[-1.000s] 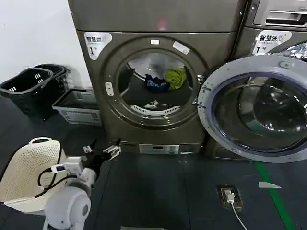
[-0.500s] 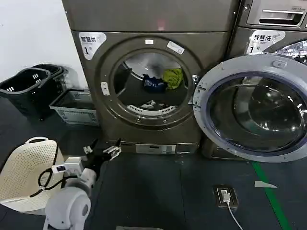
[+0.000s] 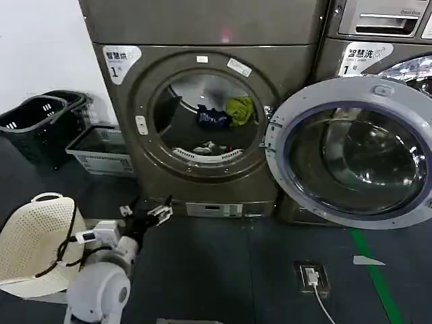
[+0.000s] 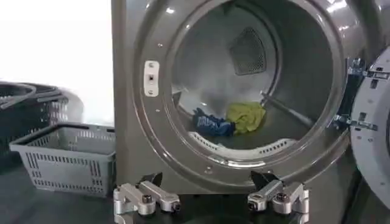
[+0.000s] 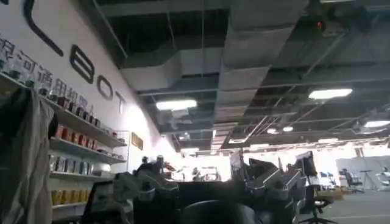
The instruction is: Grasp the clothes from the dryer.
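The left gripper is hovering low with its fingers spread wide and empty, pointing at the dryer toward 12 o'clock. Inside the drum, the clothes are lying at about 1 o'clock from the gripper, well apart from it. The glass door is hanging open at 2 o'clock.

The right gripper is pointing at a ceiling; whether it is wide or narrow cannot be told.

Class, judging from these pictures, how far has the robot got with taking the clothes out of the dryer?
Done: the dryer door stands wide open. In hand: the left gripper, fingers open and empty, points at the drum from low in front. Left: all the grasping. The clothes, a dark blue piece beside a yellow-green one, lie in the drum, with a patterned piece near the front lip.
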